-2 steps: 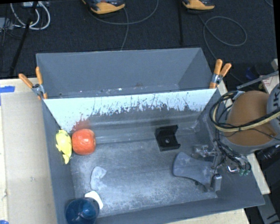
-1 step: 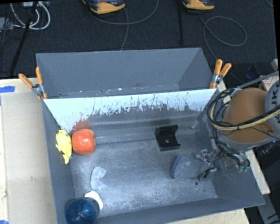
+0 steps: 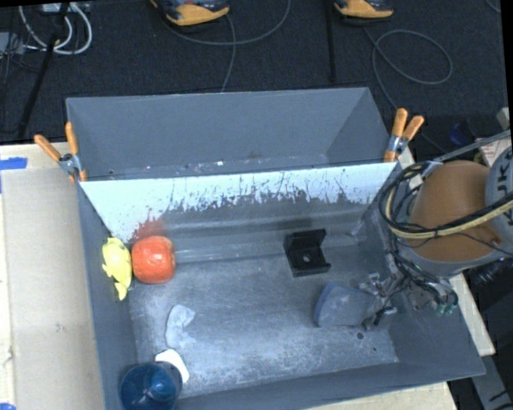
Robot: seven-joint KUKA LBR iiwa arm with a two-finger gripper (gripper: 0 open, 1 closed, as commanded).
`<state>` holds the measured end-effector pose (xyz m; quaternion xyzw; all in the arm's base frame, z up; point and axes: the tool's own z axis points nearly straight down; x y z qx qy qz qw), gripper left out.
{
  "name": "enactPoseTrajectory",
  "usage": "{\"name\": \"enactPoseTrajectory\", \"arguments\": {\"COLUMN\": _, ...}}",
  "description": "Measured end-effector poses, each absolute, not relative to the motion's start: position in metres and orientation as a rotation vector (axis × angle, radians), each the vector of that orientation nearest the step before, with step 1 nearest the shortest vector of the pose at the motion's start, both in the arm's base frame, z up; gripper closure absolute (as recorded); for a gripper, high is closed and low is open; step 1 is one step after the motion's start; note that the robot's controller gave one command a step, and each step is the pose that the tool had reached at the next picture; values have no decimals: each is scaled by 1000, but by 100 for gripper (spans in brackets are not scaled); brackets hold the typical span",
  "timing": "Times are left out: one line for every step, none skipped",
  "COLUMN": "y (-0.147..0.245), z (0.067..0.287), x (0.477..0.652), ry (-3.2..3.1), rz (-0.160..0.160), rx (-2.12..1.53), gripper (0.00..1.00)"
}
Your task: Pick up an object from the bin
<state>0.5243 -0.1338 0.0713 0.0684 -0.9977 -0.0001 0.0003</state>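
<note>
My gripper (image 3: pixel 378 300) hangs low at the right side of the bin, close to the right wall. Just left of it, touching or nearly touching, lies a grey-blue rounded lump (image 3: pixel 334 306) on the bin floor. A black square block (image 3: pixel 306 251) sits a little further back and to the left of the gripper. Nothing shows as lifted off the floor.
At the left wall an orange ball (image 3: pixel 153 259) lies against a yellow soft thing (image 3: pixel 115 266). A dark blue cup stands in the front left corner, with a white scrap (image 3: pixel 173 361) and a pale crumpled piece (image 3: pixel 178 322) beside it. The arm's cables hang over the right rim.
</note>
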Motion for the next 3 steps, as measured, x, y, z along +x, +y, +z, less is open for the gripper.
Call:
{"name": "enactPoseTrajectory", "arguments": {"y": -137, "z": 125, "x": 525, "ry": -3128, "rz": -4, "rx": 225, "gripper": 100}}
{"name": "enactPoseTrajectory", "arguments": {"y": -101, "z": 147, "x": 557, "ry": -3137, "rz": 5, "rx": 277, "gripper": 100}}
{"name": "enactPoseTrajectory", "arguments": {"y": -70, "z": 139, "x": 564, "ry": -3141, "rz": -2, "rx": 86, "gripper": 100}}
